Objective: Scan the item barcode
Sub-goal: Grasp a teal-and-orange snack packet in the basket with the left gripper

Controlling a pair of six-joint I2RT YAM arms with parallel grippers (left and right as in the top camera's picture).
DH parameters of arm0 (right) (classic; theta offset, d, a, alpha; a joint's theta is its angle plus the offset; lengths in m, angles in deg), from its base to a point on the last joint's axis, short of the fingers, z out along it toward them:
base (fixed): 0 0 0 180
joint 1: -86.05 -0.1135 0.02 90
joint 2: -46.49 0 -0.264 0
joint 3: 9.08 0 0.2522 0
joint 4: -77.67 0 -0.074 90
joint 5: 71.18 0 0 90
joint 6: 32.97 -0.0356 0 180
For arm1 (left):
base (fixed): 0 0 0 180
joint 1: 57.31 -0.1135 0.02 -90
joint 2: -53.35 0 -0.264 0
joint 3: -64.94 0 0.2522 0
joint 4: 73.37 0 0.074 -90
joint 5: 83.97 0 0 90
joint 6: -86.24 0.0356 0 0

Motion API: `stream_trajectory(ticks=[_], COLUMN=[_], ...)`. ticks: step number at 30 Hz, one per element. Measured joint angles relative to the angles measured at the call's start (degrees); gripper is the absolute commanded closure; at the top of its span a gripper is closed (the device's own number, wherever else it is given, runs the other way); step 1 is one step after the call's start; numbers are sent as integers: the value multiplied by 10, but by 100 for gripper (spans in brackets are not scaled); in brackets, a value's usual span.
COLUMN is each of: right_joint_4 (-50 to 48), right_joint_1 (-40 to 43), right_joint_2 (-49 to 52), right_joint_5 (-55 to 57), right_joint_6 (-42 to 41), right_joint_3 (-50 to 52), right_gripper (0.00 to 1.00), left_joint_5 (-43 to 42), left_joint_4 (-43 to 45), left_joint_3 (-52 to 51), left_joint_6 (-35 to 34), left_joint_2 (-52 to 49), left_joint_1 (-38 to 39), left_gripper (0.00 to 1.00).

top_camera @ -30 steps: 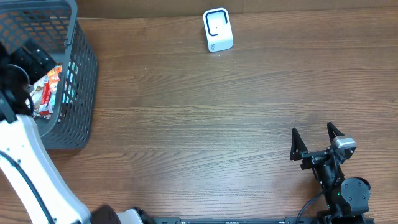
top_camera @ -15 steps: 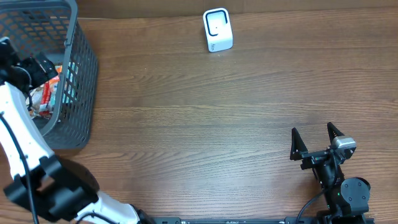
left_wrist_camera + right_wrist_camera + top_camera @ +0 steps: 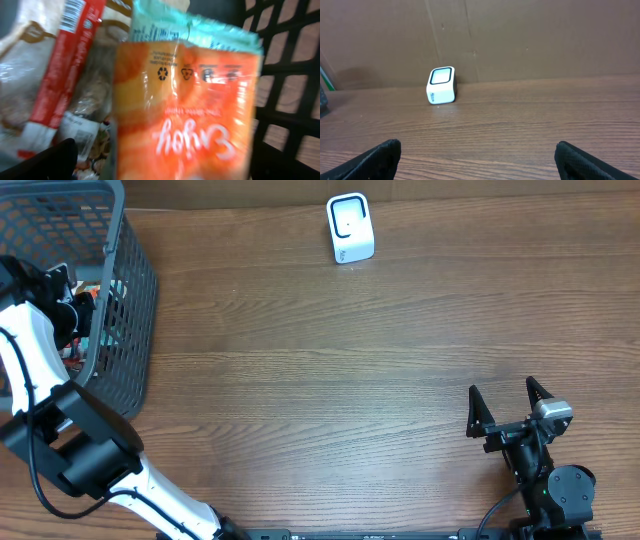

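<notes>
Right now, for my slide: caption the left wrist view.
An orange snack packet tops other wrapped snacks in the dark mesh basket.

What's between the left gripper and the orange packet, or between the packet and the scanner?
Nothing visible blocks the left gripper: the orange packet lies on top of the other packets. Toward the scanner, the basket wall stands in the way; it would need lifting over the rim. Nothing shows on the table between.

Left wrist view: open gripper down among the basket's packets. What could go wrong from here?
The orange packet overlaps a teal packet, beside a red-striped packet, so the left gripper may pinch two at once. The basket wall stands close and could snag it on the way out.
</notes>
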Motion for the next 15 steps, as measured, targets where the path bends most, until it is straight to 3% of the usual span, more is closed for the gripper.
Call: stream_trajectory(ticks=[7, 11, 15], right_joint_4=[0, 0, 0], right_joint_1=[0, 0, 0], right_joint_2=[0, 0, 0], right_joint_5=[0, 0, 0], right_joint_6=[0, 0, 0], right_joint_3=[0, 0, 0], right_gripper=[0, 0, 0], left_joint_5=[1, -2, -3], left_joint_4=[-2, 1, 8], left_joint_3=[0, 0, 2], left_joint_6=[11, 17, 21], left_joint_2=[-43, -54, -54], left_joint_1=[1, 2, 9], left_gripper=[2, 32, 44])
